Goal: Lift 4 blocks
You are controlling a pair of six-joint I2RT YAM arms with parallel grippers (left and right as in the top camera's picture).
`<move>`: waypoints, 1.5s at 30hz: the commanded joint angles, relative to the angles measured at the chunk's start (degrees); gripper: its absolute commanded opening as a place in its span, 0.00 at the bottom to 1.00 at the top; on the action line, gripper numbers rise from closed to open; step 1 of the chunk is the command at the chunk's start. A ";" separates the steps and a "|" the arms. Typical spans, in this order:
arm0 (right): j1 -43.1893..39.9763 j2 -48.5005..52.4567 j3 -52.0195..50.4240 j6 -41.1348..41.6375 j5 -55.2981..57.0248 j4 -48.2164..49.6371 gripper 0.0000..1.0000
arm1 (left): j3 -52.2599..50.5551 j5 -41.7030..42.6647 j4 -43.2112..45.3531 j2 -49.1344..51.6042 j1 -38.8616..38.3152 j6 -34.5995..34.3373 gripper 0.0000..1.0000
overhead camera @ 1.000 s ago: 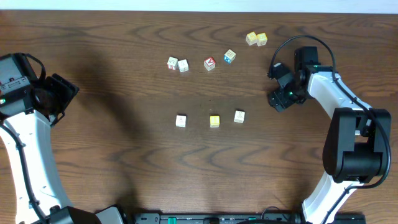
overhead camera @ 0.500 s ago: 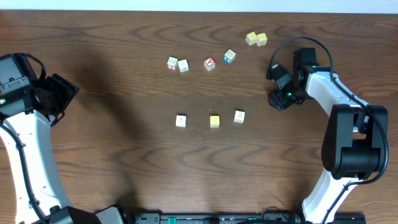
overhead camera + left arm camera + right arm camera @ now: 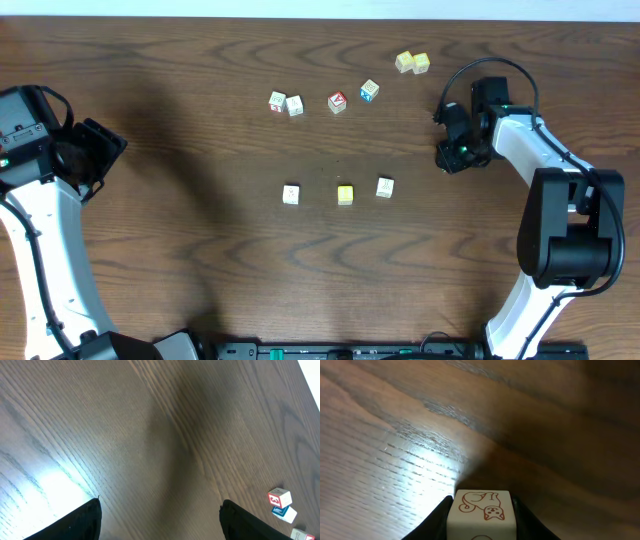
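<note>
Over on the right side of the wooden table [image 3: 200, 260], your right gripper [image 3: 453, 150] is pinching a cat-picture block [image 3: 480, 507] between both fingers. Mid-table there's a row: cream block [image 3: 291, 194], yellow-topped block [image 3: 345, 194], second cream block [image 3: 385, 187]. Your left gripper [image 3: 160, 522] hangs spread wide, well apart from them.

The counter [image 3: 200, 250] looks to me like dark brown wood with a bold grain, smooth and lightly varnished, with light pooling on it in a soft sheen. The block [image 3: 480, 510] under my right wrist camera seems smooth painted wood, matt cream with a rust-brown printed drawing. My left arm [image 3: 40, 230] and right arm [image 3: 545, 150] wear glossy white plastic shells with matt black joints.
</note>
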 commanded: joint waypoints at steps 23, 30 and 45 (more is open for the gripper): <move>5.01 1.14 0.02 33.64 7.65 -6.71 0.33 | 0.35 -0.33 -0.11 0.48 0.20 -0.04 0.76; 5.01 1.14 0.04 28.33 7.65 -6.71 0.32 | 0.35 -0.33 -0.11 0.48 0.20 -0.04 0.76; 5.27 1.11 0.13 26.43 6.60 -6.71 0.43 | 0.35 -0.33 -0.11 0.48 0.20 -0.04 0.76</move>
